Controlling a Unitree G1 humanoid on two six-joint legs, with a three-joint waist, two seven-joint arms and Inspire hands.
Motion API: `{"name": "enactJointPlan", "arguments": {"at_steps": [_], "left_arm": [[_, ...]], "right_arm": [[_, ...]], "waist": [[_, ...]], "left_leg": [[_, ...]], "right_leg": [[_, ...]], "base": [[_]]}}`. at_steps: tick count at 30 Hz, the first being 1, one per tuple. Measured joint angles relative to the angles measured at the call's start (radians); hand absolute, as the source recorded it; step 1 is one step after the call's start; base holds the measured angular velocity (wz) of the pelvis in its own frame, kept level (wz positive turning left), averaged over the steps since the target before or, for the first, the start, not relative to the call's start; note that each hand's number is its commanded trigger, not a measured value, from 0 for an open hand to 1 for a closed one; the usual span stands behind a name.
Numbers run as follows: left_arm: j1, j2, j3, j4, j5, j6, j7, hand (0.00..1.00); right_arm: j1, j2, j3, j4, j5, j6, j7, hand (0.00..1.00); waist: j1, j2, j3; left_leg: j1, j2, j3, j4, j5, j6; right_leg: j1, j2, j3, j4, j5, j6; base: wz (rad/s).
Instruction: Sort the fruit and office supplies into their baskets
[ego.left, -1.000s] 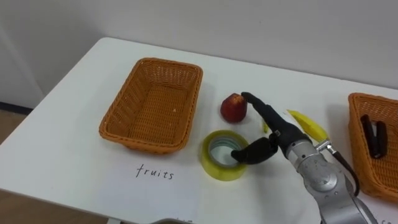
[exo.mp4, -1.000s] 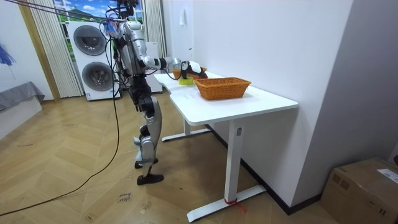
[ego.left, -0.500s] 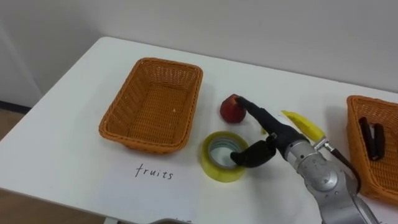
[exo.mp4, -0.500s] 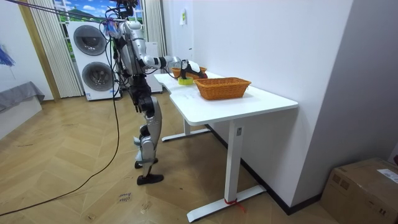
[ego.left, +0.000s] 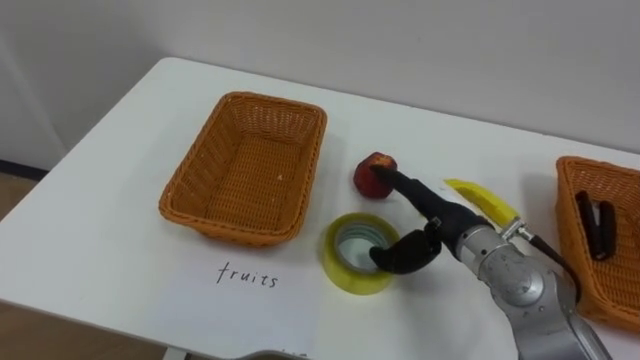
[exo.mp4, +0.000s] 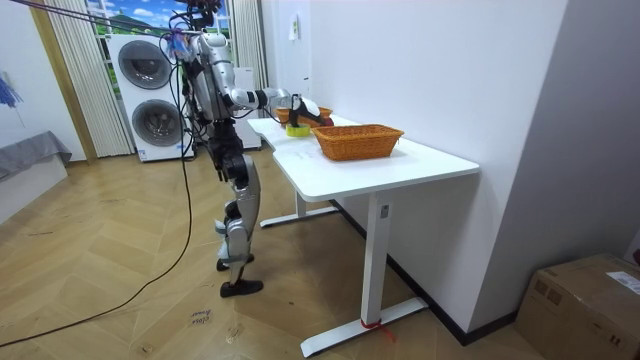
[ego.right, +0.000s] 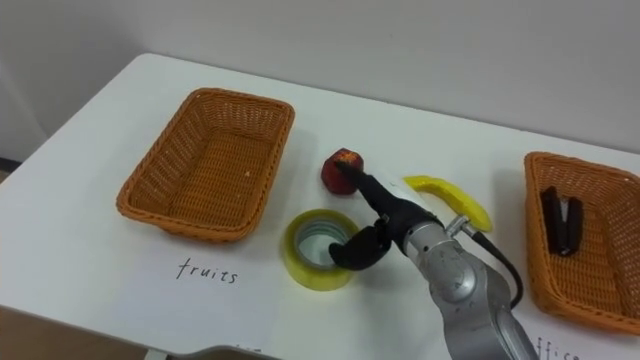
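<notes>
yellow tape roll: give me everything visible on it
The yellow tape roll is a wide ring of glossy yellow tape wound on a pale inner core. It lies flat on the white table with its hole facing up. It sits near the front edge, just in front of the red fruit and a short gap to the right of the fruits basket. The right hand reaches past it, thumb curled over the roll's right rim; contact cannot be told.

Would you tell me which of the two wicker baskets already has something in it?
The basket on the robot's right, at the table's right edge: a dark office item lies inside it, whereas the left basket holds nothing.
</notes>
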Motion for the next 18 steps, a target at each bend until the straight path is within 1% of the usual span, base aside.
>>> {"name": "enactJointPlan", "arguments": {"at_steps": [6, 11, 13, 15, 17, 18], "left_arm": [[-0.004, 0.001, 0.0, 0.012, 0.0, 0.001, -0.001, 0.0], [-0.01, 0.01, 0.001, 0.012, 0.0, 0.0, -0.013, 0.0], [-0.022, 0.018, 0.001, 0.013, 0.001, 0.0, -0.021, 0.0], [-0.038, 0.02, 0.001, 0.022, 0.001, -0.001, -0.023, 0.0], [-0.049, 0.022, 0.001, 0.039, 0.001, -0.001, -0.023, 0.0], [-0.058, 0.023, 0.003, 0.039, 0.0, -0.002, -0.023, 0.0]], "right_arm": [[0.0, -0.001, 0.0, -0.024, -0.046, 0.001, 0.054, 0.0], [0.002, -0.001, 0.0, -0.033, -0.056, 0.0, 0.087, 0.0], [0.005, -0.006, 0.0, -0.033, -0.057, 0.0, 0.105, 0.0], [0.006, -0.018, 0.0, -0.032, -0.056, 0.003, 0.12, 0.0], [0.007, -0.021, 0.0, -0.032, -0.051, 0.019, 0.135, 0.0], [0.007, -0.021, 0.0, -0.032, -0.05, 0.021, 0.148, 0.02]], "waist": [[0.001, -0.004, 0.0022], [0.0, -0.009, 0.0053], [0.001, -0.013, 0.0071], [0.001, -0.013, 0.0071], [0.005, -0.014, 0.0071], [0.005, -0.014, 0.0071]], "left_leg": [[0.0, 0.0, 0.0, -0.001, 0.0, 0.0], [0.0, 0.001, 0.001, -0.001, 0.0, 0.0], [0.0, 0.001, 0.001, 0.0, 0.0, 0.0], [0.0, 0.001, 0.001, 0.001, 0.0, 0.0], [0.0, 0.002, 0.001, 0.003, 0.0, 0.0], [0.0, 0.002, 0.001, 0.004, 0.0, 0.0]], "right_leg": [[0.0, 0.0, 0.001, 0.0, 0.0, 0.0], [-0.001, 0.0, 0.003, 0.0, 0.0, 0.0], [-0.001, 0.001, 0.003, 0.002, 0.0, 0.0], [-0.003, 0.0, 0.004, 0.007, 0.0, 0.0], [-0.005, 0.0, 0.004, 0.011, 0.0, 0.0], [-0.006, 0.0, 0.004, 0.011, 0.0, 0.0]], "base": [[0.0], [0.0], [0.0], [0.0], [0.0], [-0.04]]}}
